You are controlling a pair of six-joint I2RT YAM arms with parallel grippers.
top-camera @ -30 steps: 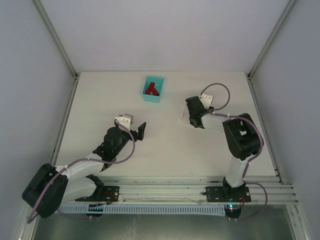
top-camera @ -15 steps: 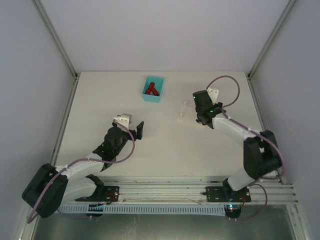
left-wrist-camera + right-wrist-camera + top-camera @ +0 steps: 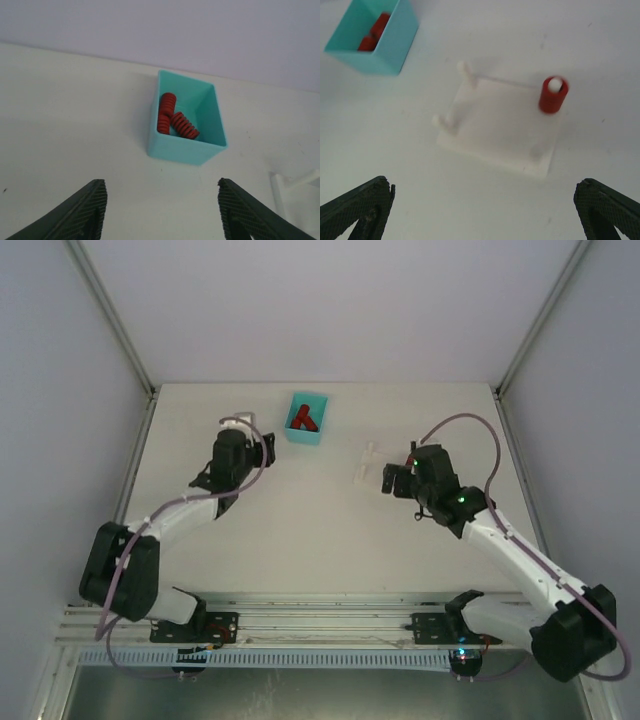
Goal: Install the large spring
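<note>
A red spring (image 3: 553, 95) stands upright over one peg at the far right corner of the white base plate (image 3: 500, 125). Two other pegs (image 3: 465, 70) stand bare on its left side. My right gripper (image 3: 482, 220) hovers just short of the plate, open and empty; in the top view the right gripper (image 3: 392, 480) sits at the plate's (image 3: 366, 468) right edge. More red springs (image 3: 166, 111) lie in the teal bin (image 3: 186, 150). My left gripper (image 3: 162, 217) is open and empty, a short way before the bin; from above, the left gripper (image 3: 266, 447) is left of the bin (image 3: 305, 418).
The enclosure walls close the table on three sides, with metal posts (image 3: 150, 390) at the back corners. A corner of the white plate (image 3: 295, 182) shows at the right of the left wrist view. Both arms' cables loop above their wrists.
The right gripper has opened, let go at the plate and risen. The left arm has swung forward toward the teal bin, its jaws narrowing a little.
</note>
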